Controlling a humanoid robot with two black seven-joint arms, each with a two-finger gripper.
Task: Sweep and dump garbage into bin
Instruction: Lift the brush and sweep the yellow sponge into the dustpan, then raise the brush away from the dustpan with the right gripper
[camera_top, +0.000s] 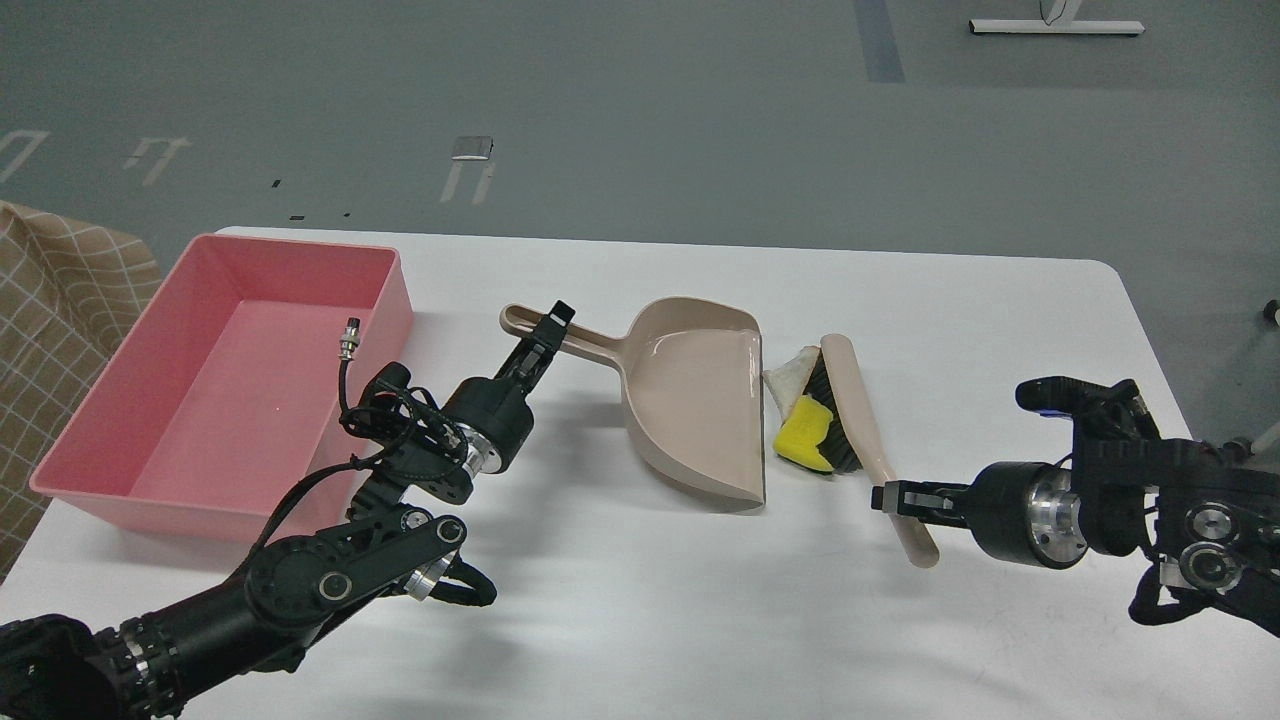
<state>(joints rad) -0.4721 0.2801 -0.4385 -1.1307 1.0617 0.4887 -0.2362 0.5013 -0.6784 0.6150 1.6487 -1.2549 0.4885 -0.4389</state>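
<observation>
The bread-slice piece (790, 375) and the yellow sponge chunk (806, 434) lie at the open mouth of the beige dustpan (695, 395), pressed between it and the brush (850, 420). My right gripper (893, 499) is shut on the brush handle, with the bristles against both scraps. My left gripper (548, 335) is shut on the dustpan's handle. The pink bin (100, 400) stands empty at the table's left.
The white table (700, 620) ends at the back and right. A checked brown cloth (60, 290) lies beyond the bin at far left. My right arm's thick body (1150, 510) hangs over the table's right side.
</observation>
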